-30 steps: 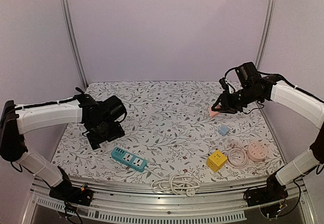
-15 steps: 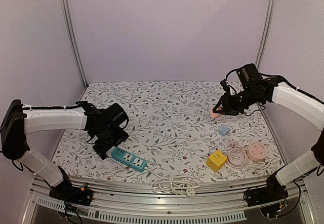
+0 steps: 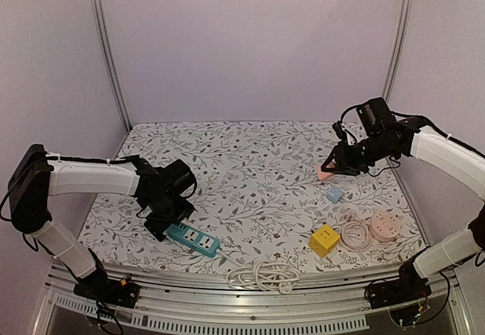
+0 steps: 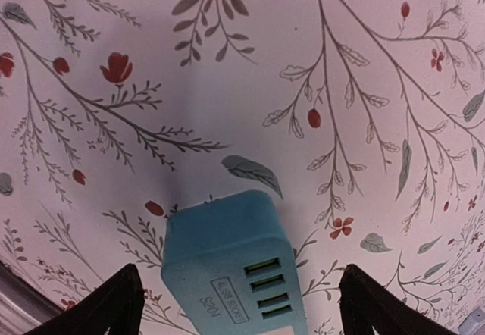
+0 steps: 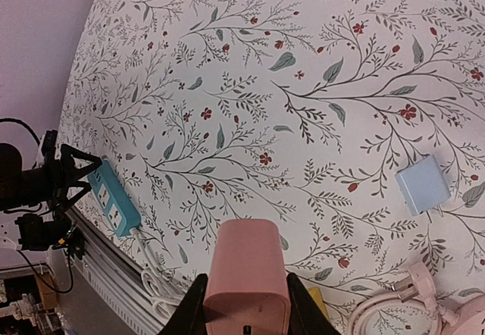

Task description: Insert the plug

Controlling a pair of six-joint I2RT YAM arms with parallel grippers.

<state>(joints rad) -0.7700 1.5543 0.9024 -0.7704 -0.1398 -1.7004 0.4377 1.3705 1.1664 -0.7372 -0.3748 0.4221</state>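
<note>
1. The right gripper (image 5: 244,305) is closed on the pink block-shaped plastic plug (image 5: 246,282), one finger against each side. The plug hangs above the floral tablecloth (image 3: 250,161) at the far right. Its prongs are not visible.
2. The left gripper (image 3: 165,220) is wide open and holds nothing. In the left wrist view its dark fingertips (image 4: 121,305) straddle one end of the teal plastic power strip (image 4: 227,274), with a gap on both sides. I cannot tell whether they touch the cloth.
3. The strip lies flat near the table's front edge, left of centre. Its long axis runs diagonally from the left gripper toward the near right. The straddled end carries four small green ports, and the larger sockets sit farther along, clear of the fingers.
4. Key relation: the strip lies well apart from the plug, to its left and nearer the arm bases. The left arm is at the strip and the right arm carries the plug, so the right arm likely has to cross the table.
5. The cloth along that diagonal looks bare. The light blue square adapter (image 3: 334,195), yellow plastic cube (image 3: 323,240) and round pink socket with its coiled cord (image 3: 383,227) cluster at the near right, beside the likely path.
6. A coiled white cable (image 3: 263,276) lies at the front edge just beyond the strip's right end, leaving little room there.
</note>
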